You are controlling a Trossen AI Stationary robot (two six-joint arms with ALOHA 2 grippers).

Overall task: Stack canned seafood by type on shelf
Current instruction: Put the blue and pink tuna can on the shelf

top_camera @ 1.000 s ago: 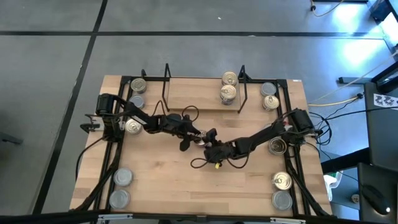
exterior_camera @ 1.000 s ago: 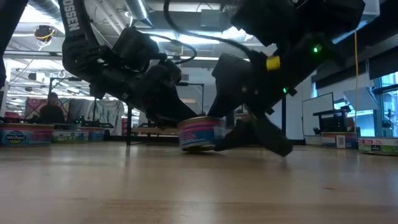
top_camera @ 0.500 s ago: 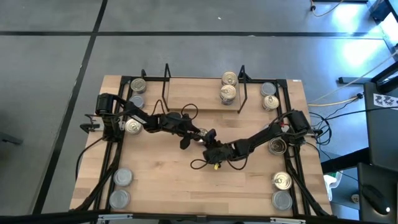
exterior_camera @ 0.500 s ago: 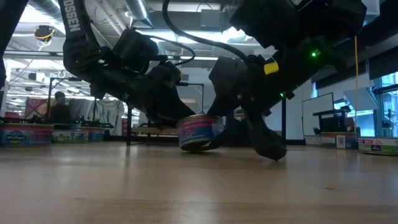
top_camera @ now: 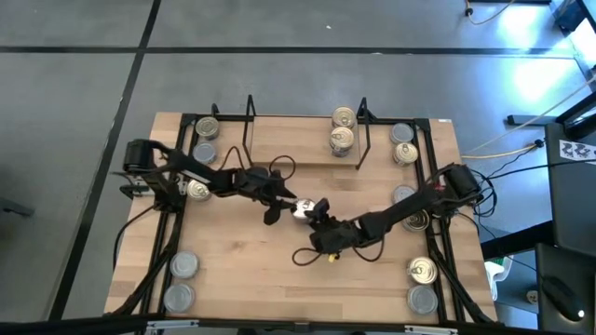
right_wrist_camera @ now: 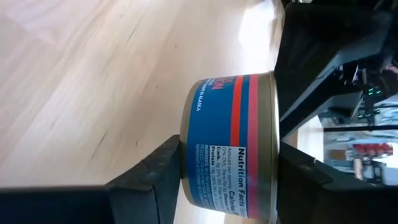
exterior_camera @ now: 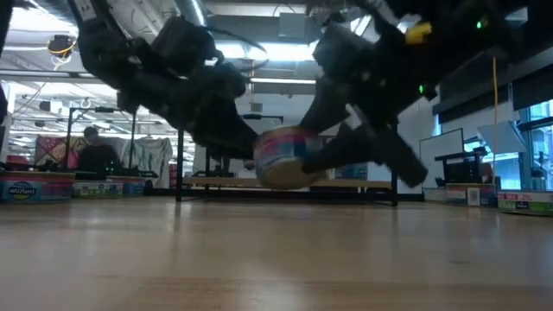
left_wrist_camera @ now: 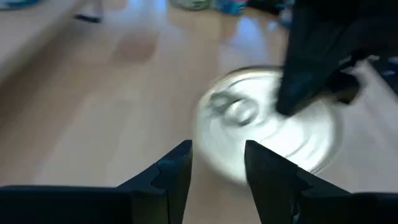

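A tin (top_camera: 302, 208) is held off the counter (top_camera: 251, 279) mid-scene, clamped by the right tool, with the left tool (top_camera: 291, 206) close beside it; the shelf (top_camera: 293, 140) lies beyond it, nearer the left arm.

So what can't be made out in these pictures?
- Whether the left gripper grips the lifted can: both arms crowd it in the high and low views, and the left wrist view is blurred.
- Labels of cans on the shelf: too small.
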